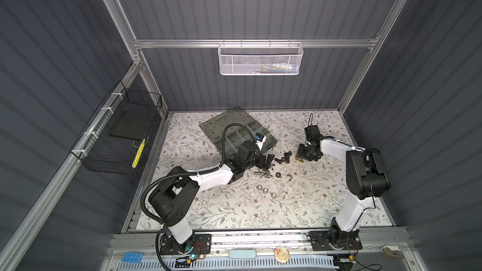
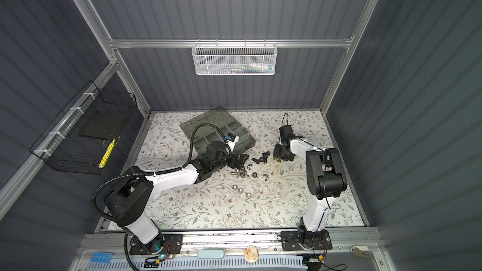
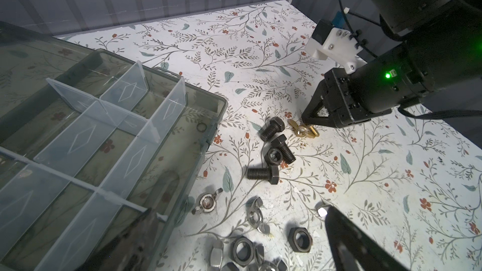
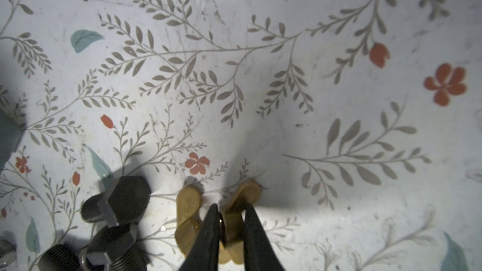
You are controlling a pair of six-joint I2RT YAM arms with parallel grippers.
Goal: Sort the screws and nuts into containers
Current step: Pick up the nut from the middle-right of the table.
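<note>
My right pincer (image 4: 231,220) is clamped on the brass wing nut (image 4: 189,204), which lies on the table (image 4: 287,100) beside black bolts (image 4: 117,204), apart from the case (image 3: 216,110). My left pincer (image 1: 266,163) hangs wide open. This is the pick-up step. Next comes a straight lift, then a carry to a compartment.
</note>
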